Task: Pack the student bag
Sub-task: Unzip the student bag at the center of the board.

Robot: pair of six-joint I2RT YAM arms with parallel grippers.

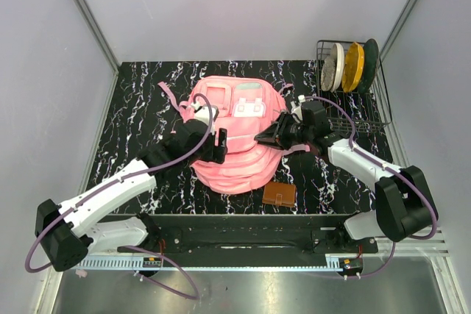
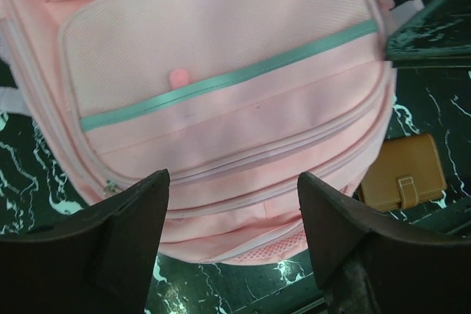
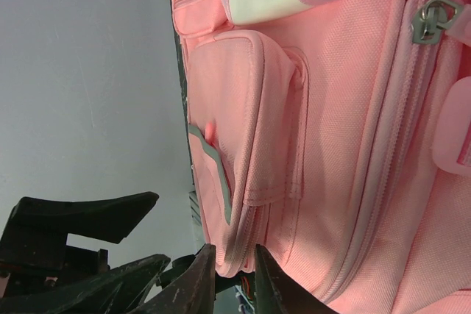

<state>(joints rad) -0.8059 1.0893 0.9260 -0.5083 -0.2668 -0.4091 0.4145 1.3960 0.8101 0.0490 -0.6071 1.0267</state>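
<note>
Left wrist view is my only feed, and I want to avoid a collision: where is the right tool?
Observer: The right tool is at the student bag's right side, pointing toward its middle.
Operator: Holding anything?
Observer: Cannot tell; in its own camera its fingertips stand narrowly apart beside a pocket.
Operator: Anything beyond the bag?
Observer: A wire rack holding three upright plates sits at the table's far right corner.

Black marbled table (image 1: 132,108) between pale grey walls (image 1: 243,5) — apparently evenly lit.
</note>
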